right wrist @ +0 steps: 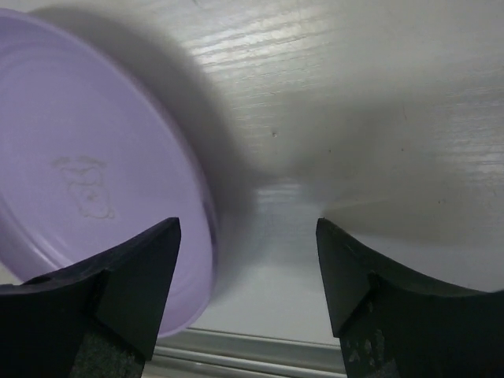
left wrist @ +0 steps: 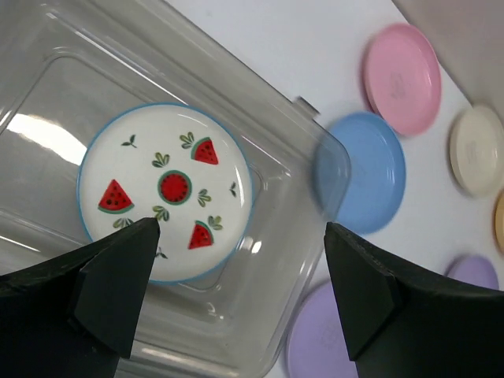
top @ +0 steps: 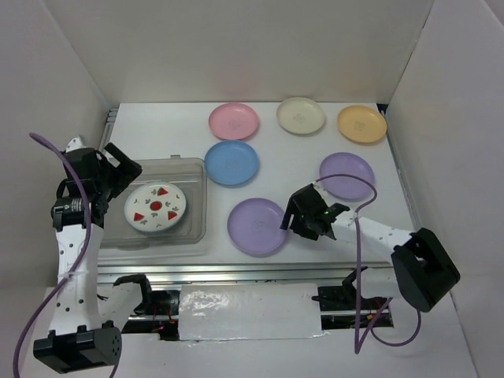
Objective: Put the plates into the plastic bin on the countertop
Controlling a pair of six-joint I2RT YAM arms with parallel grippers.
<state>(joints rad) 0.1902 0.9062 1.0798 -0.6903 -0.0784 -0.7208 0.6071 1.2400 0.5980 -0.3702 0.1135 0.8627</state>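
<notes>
Fingers on my left gripper (left wrist: 240, 236) stand wide apart over the plastic bin (top: 195, 232), where the watermelon-print plate (top: 155, 208) lies flat; nothing is held. My right gripper (right wrist: 246, 236) is parted and empty at the right rim of the nearer purple plate (right wrist: 79, 181) on the countertop (right wrist: 354, 118). I'd straddle that rim, one finger inside and one outside, then close gently so the plate doesn't skid.

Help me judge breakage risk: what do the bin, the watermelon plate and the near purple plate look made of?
Bin: clear glossy plastic, apparently; see-through walls, rounded moulded corners, bright glare. Watermelon plate: white, glossy, printed; ceramic or melamine, the look leaves it open. Near purple plate: matte, evenly coloured, faint embossed mark; probably moulded plastic.
</notes>
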